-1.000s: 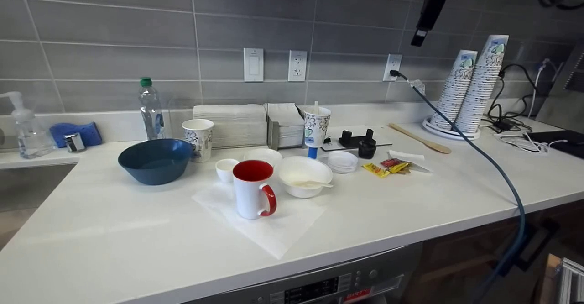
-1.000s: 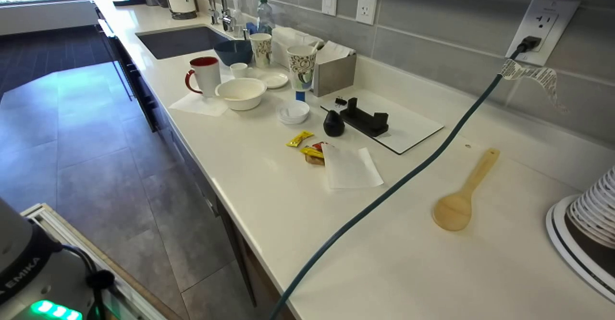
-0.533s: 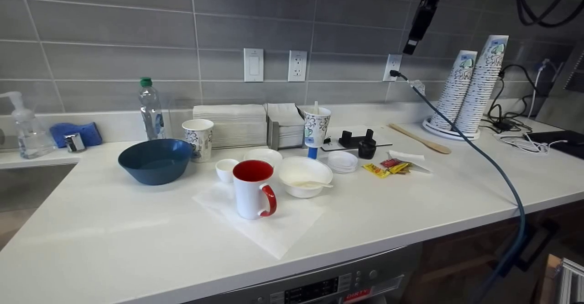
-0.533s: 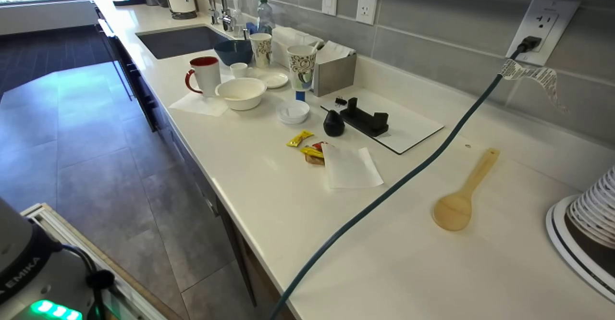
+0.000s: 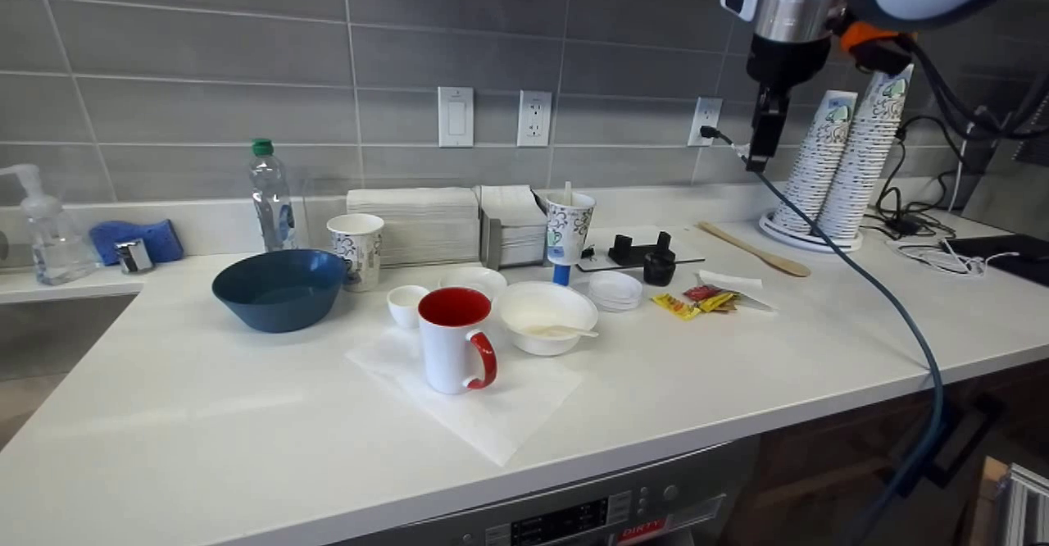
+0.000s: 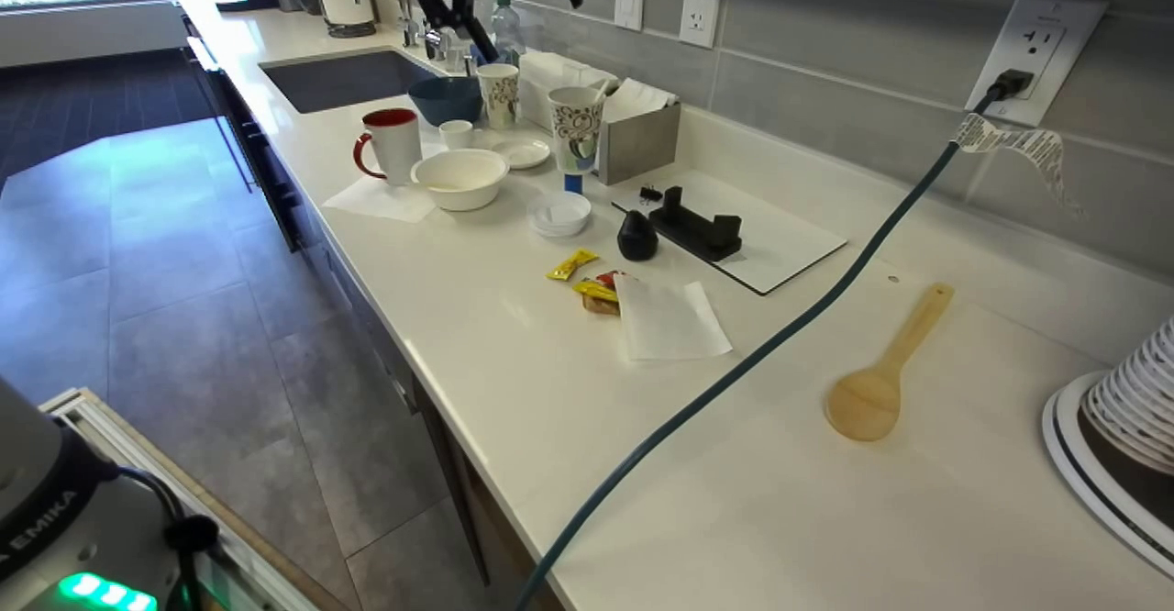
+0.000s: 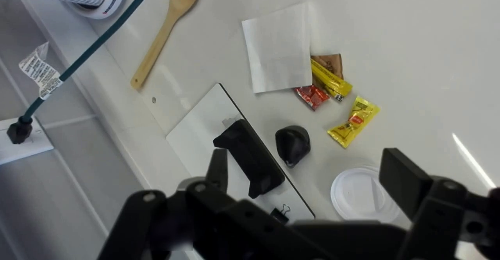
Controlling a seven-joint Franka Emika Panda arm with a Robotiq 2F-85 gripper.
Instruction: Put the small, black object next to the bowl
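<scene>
The small black object [image 5: 659,269] is a low dark lump on the white counter, also in an exterior view [image 6: 637,237] and the wrist view [image 7: 293,145]. The white bowl [image 5: 547,325] holds a light utensil and also shows in an exterior view [image 6: 461,182]. A dark blue bowl [image 5: 279,292] stands farther along toward the sink. My gripper [image 5: 762,162] hangs high above the counter, also in an exterior view [image 6: 534,28]. In the wrist view its fingers [image 7: 306,162] are wide apart with nothing held. The black object shows between them, well below.
A black holder [image 7: 252,158] on a white board sits beside the black object. White lids [image 7: 363,193] and a yellow packet [image 7: 353,121] lie close by. A red-and-white mug [image 5: 452,349] stands before the white bowl. A cable [image 6: 734,372] crosses the counter near cup stacks [image 5: 865,152].
The arm has come into fuller view and the gripper has lowered over the counter. It now also appears in the exterior view where it was absent. The counter objects have not moved.
</scene>
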